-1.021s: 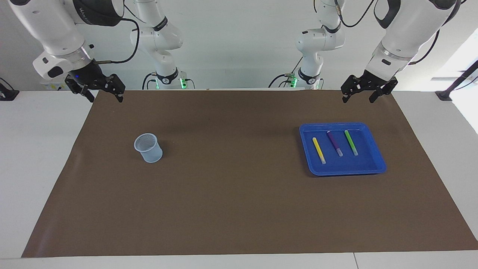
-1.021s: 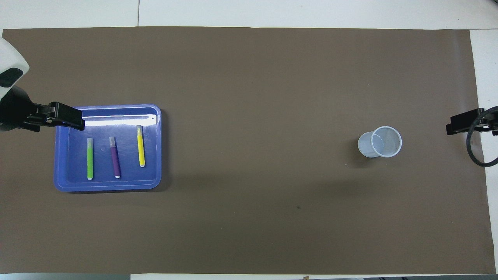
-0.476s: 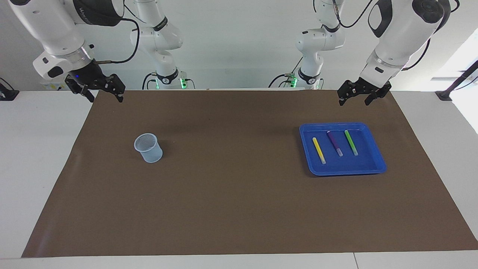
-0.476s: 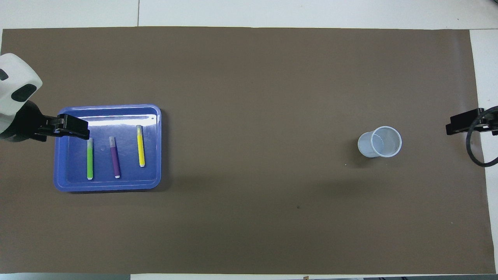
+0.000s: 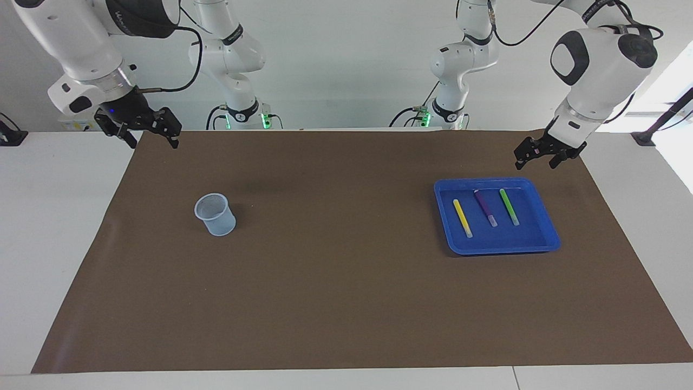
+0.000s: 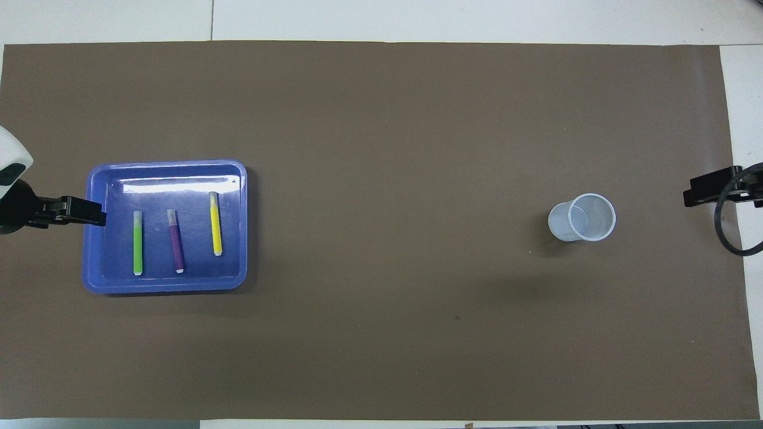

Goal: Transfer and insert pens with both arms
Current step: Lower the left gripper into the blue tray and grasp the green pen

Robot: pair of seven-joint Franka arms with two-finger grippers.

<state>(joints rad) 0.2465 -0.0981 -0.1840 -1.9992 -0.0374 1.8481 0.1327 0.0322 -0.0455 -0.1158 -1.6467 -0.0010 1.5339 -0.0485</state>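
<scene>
Three pens lie side by side in a blue tray (image 5: 503, 250) toward the left arm's end of the table: yellow (image 5: 462, 218), purple (image 5: 485, 207) and green (image 5: 509, 207). The overhead view shows the tray (image 6: 164, 285) with the green (image 6: 137, 242), purple (image 6: 176, 241) and yellow (image 6: 216, 223) pens. My left gripper (image 5: 537, 161) is open and empty in the air, over the tray's rim beside the green pen (image 6: 83, 211). My right gripper (image 5: 153, 142) is open and empty, waiting high over the mat's short edge.
A pale blue mesh cup (image 5: 215, 214) stands upright on the brown mat (image 5: 335, 281) toward the right arm's end, also in the overhead view (image 6: 582, 217). Two slimmer white arms with green lights (image 5: 238, 116) stand at the robots' edge of the table.
My left gripper has come lower and swung outward toward the left arm's end of the table, off the tray's inside to its rim. The right arm, pens and cup have not moved.
</scene>
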